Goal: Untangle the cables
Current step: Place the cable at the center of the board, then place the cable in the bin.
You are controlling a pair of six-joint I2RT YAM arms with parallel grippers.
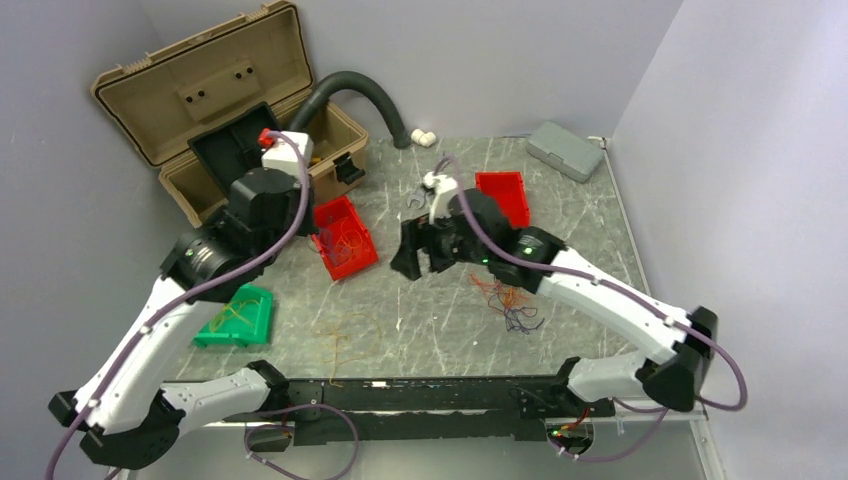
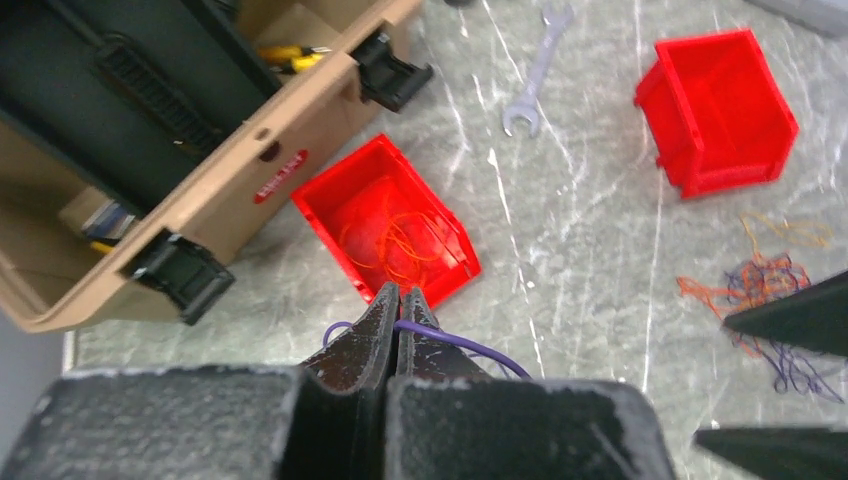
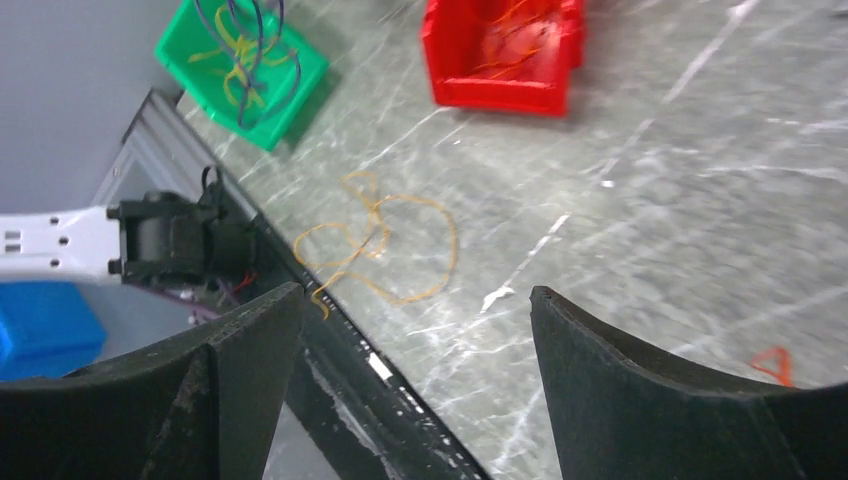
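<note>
Cables tangle (image 1: 505,300) runs far-left to near-right; left end effector (image 2: 398,295) pinches 1 strand (image 2: 462,342).

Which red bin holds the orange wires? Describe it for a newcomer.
Find the open tan toolbox at the back left. The red bin sits just in front of it. Unlike the other red bin further right, which looks empty, it holds thin orange wires.
</note>
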